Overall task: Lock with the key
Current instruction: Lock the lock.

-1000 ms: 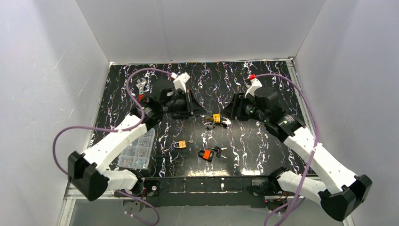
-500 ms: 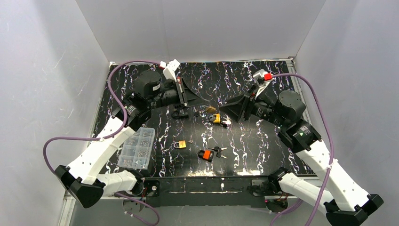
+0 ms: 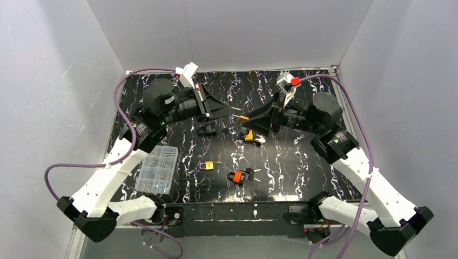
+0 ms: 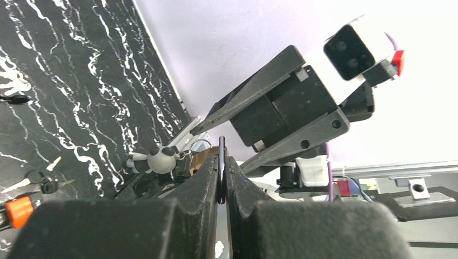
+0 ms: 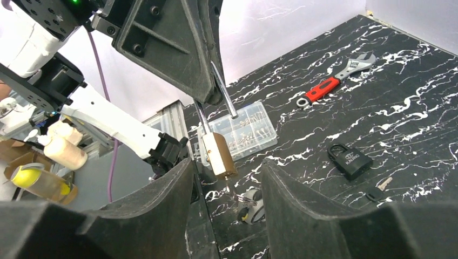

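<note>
Plainly the padlock [image 5: 219,156] is off the table, hanging in mid-air by its shackle, which the left hand [image 4: 221,181] pinches tight. One shackle leg looks free of the body, so it seems not yet locked. A key bunch [image 5: 247,206] dangles under the body; whether a key sits in the keyway I cannot tell. The right hand [image 5: 227,172] stands wide, a finger on either side of the padlock, touching nothing. Next it should probably close on the body, press it onto the shackle, then turn the key.
</note>
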Robot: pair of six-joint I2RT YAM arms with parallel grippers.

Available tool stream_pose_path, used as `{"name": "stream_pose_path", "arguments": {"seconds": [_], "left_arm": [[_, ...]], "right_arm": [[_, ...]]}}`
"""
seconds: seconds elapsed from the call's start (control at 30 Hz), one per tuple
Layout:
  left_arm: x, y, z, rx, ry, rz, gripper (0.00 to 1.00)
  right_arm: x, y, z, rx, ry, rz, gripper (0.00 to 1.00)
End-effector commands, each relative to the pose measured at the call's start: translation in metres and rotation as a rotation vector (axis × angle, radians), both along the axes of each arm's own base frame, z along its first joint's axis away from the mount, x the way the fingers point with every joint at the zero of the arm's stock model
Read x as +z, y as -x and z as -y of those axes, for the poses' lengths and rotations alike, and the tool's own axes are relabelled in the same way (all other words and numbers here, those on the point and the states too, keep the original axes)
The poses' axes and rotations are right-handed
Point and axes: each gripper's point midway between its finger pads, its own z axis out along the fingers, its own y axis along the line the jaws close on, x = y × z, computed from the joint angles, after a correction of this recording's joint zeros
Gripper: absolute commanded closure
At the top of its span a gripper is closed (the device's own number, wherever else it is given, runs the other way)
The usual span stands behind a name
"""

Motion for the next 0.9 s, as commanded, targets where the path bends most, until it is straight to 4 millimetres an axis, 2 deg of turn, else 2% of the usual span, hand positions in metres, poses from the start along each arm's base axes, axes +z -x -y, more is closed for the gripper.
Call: {"name": "stream_pose_path", "arguments": {"seconds": [0.0, 0.47, 0.87], "left_arm": [[0.045, 0.013, -0.003, -0.023, 0.122, 0.052, 1.0], [0.054, 0.012, -0.002, -0.016, 0.186, 0.023, 1.0], [0.05, 0.011, -0.003, -0.01, 0.185, 0.012, 1.0]], "right_arm": [[0.042, 0.012, -0.001, 0.043, -0.088, 0.135, 0.45], [0.049, 0.018, -0.002, 0.04, -0.13, 0.135, 0.59], [0.058, 0.02, 0.002, 0.019, -0.16, 0.14, 0.61]]}}
